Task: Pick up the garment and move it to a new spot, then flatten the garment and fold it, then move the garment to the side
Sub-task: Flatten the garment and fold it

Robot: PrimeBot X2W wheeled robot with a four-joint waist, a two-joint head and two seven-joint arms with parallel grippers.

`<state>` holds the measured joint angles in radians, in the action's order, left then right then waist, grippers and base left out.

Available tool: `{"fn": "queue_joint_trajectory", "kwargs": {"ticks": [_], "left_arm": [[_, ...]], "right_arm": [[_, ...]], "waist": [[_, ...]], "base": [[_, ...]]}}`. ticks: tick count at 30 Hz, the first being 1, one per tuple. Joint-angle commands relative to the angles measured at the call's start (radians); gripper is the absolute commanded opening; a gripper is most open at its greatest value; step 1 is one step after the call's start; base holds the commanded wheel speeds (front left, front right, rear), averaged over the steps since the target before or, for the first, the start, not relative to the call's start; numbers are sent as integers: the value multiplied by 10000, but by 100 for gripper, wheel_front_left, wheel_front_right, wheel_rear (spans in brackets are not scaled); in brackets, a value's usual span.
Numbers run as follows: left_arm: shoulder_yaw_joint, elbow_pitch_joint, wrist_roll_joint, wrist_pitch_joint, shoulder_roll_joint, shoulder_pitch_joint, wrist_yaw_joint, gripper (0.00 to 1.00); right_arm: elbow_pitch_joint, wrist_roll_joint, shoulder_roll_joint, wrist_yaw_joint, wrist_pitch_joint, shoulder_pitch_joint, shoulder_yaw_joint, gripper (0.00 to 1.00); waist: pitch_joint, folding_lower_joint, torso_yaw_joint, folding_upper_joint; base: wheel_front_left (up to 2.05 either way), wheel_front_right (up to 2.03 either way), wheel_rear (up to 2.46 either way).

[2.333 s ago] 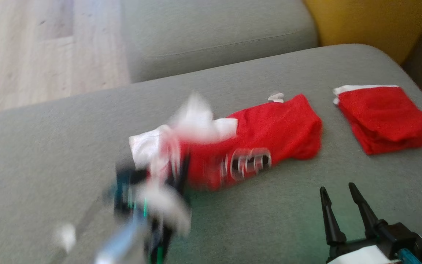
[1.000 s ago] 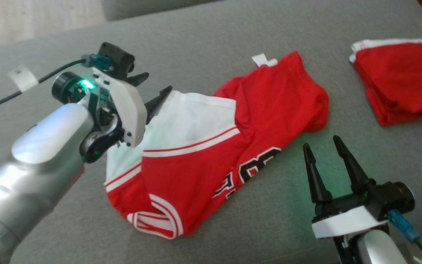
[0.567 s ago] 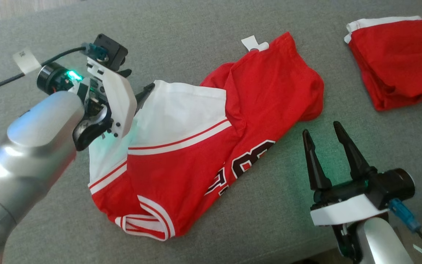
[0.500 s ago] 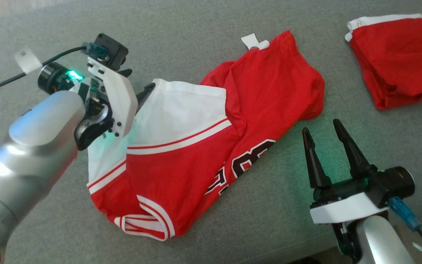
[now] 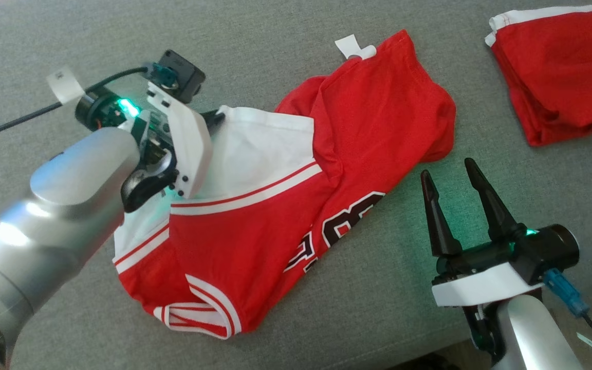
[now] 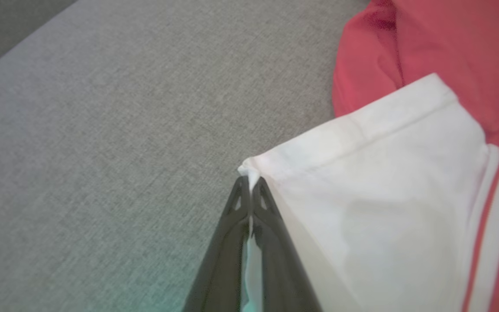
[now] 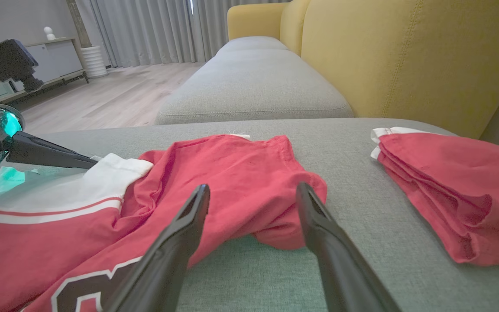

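Garment [image 5: 275, 205] corner, the white one, is pinched between the closed fingers of the left gripper [image 6: 249, 184]; from there the red-and-white shirt runs toward 4 o'clock in the head view, rumpled on the grey sofa cushion [image 5: 327, 329]. Right gripper [image 5: 446, 169] hovers at the shirt's 3 o'clock, fingers spread and empty; a folded red cloth [image 5: 553, 77] lies well apart at 1 o'clock. Flattening looks barely started; spreading, folding and the move aside are all left.
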<state>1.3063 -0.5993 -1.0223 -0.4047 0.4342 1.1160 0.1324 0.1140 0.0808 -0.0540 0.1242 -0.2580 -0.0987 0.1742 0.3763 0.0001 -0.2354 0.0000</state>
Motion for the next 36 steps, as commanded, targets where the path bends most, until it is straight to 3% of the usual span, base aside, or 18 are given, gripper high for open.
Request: {"fn": "queue_joint_trajectory", "kwargs": {"ticks": [1,12,16,22,26,36], "left_arm": [[-273,322,-34,39,354,405,-18,0],[-263,1348,240,1465,1012,614,-18,0],[-262,1423,292,2039,1153,818,-18,0],[-261,1290,573,2561,1087,1155,-18,0],[-261,1192,790,2740,842,1327,-18,0],[-261,1368,1030,2861,580,1737,-17,0]], "right_arm": [[-286,38,23,65,-38,-203,178,100],[-122,269,-46,65,-38,-44,-250,100],[1228,919,-700,65,140,-813,-174,100],[3012,2315,-2179,65,2439,-3209,417,100],[4426,2703,-2827,65,3307,-4487,547,100],[7303,3102,-3085,65,3630,-6724,1118,100]], "waist": [[-73,-1,14,0],[-1056,-1,733,0],[-1260,-1,1092,0],[-1205,-1,1614,0],[-1105,-1,2090,0],[-697,-1,2855,0]], "base": [[0,0,0],[0,0,0],[0,0,0],[0,0,0],[0,0,0],[0,0,0]]}}
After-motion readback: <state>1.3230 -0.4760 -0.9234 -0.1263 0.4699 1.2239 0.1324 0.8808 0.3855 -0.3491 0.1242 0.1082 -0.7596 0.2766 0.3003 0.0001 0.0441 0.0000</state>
